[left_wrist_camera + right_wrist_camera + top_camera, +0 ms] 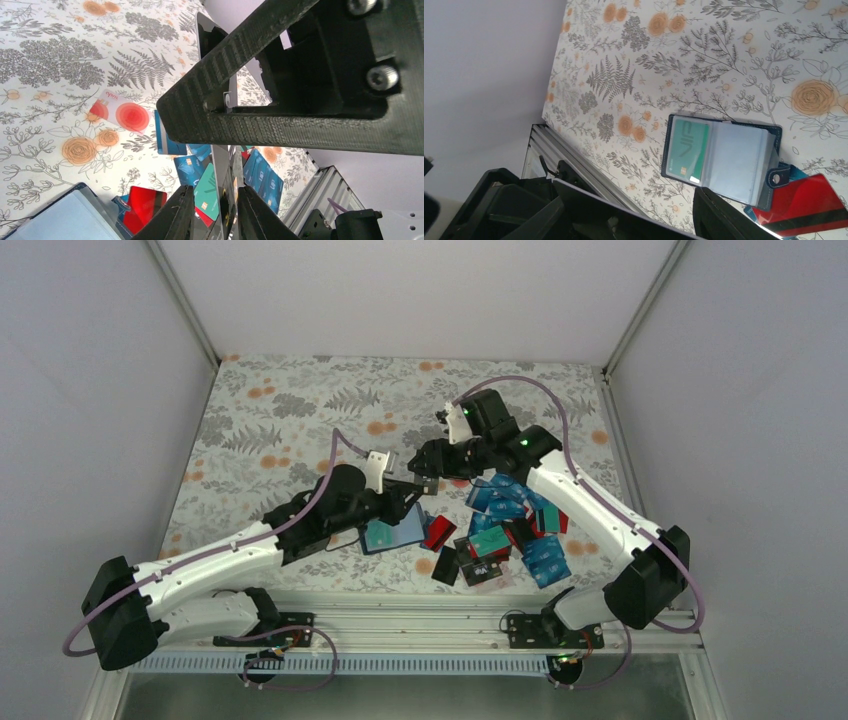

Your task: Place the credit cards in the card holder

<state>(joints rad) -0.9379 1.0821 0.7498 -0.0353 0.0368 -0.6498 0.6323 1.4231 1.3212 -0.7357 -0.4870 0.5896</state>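
Card holder [777,147] lies open on the floral cloth [724,60] near the table's front edge, just left of the credit cards [510,530] pile. A teal card [686,147] sits in its left pocket, print illegible. Right gripper [428,455] grasps one grey card [220,170] edgewise in the air. Left gripper [215,192] fingers straddle that card, apart, not clamped. White-red card [117,110] lies flat, its small lettering unreadable.
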